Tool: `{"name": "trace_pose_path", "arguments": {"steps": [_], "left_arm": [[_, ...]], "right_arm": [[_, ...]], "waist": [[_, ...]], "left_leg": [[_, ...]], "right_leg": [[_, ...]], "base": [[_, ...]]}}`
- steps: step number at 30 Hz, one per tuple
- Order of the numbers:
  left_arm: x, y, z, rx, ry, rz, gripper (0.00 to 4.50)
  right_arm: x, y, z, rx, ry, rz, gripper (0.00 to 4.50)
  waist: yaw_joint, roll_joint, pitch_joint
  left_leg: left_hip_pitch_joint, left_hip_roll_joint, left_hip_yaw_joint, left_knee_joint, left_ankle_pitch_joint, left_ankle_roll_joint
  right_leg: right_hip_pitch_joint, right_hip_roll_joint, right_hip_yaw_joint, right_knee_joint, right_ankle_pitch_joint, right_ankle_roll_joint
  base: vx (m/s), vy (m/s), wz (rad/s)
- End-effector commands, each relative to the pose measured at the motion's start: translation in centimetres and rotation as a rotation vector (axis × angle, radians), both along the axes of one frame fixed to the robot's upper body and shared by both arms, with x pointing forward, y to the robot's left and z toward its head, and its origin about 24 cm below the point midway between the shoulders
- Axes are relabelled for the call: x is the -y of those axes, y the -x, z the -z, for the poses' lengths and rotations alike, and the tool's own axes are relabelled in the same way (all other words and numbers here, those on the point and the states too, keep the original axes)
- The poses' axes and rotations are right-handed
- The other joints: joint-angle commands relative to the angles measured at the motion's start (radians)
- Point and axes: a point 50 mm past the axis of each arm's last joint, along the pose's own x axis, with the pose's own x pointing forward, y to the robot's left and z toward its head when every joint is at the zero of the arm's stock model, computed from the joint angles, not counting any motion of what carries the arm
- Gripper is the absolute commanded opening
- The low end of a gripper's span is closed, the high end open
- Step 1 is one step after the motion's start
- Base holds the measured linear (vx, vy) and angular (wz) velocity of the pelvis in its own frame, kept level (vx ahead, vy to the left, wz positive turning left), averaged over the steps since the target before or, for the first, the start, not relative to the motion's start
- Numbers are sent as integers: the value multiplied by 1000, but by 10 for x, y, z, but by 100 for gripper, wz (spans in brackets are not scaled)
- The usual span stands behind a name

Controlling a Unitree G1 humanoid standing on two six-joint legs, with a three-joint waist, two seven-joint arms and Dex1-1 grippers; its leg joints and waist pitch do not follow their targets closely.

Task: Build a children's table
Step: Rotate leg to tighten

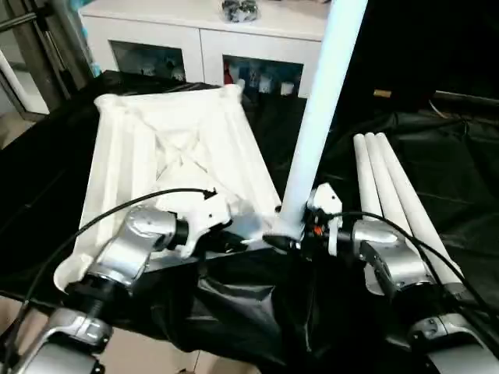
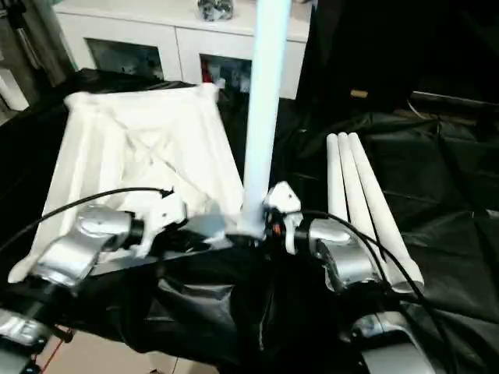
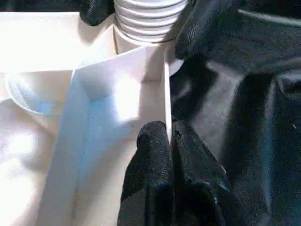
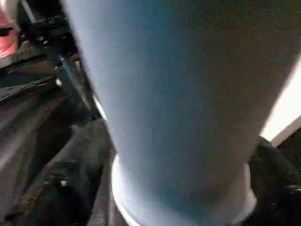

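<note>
Fitting the first leg (image 1: 323, 109) into the near corner socket of the upturned table top (image 1: 168, 148) is the step in hand. Right fingers (image 1: 290, 243) are closed around its base; left fingers (image 3: 155, 155) pinch the top's rim. Three spare legs (image 1: 390, 195) lie beside it. Next likely needs twisting the leg home.

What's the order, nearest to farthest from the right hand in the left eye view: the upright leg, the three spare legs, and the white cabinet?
1. The upright leg: at the right hand, which grips its base at the tabletop's near corner.
2. The three spare legs: lying side by side on the black cloth, just to the right.
3. The white cabinet: at the back, beyond the tabletop.
</note>
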Motion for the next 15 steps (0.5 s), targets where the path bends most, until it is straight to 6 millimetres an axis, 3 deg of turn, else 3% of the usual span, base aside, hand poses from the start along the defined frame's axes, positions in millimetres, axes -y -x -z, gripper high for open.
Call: {"name": "trace_pose_path", "arguments": {"steps": [1,7,12,15], "left_arm": [[14,8,1,-24,23,122,0],[10,9,2,-33,16,137,0],[12,7,4,-29,20,124,0],[18,2,5,-8,30,62,0]], "right_arm": [[-9,6,4,-33,3,-65,357],[-9,8,3,-52,-8,-81,298],[-12,11,8,-67,-1,-53,285],[-12,5,18,-79,34,92,284]], "waist": [[5,2,-54],[9,2,-56],[15,2,-57],[11,3,-51]], "left_leg": [[-1,44,-4,-63,-108,73],[-1,44,-3,-61,-82,75],[0,43,-2,-59,-76,71],[2,41,-4,-66,-120,43]], "right_leg": [[57,-79,47,-56,-104,-258],[58,-80,46,-51,-66,-265],[57,-79,46,-50,-65,-258],[54,-82,48,-60,-139,-245]], "base": [[0,0,0],[0,0,0],[0,0,0],[0,0,0]]}}
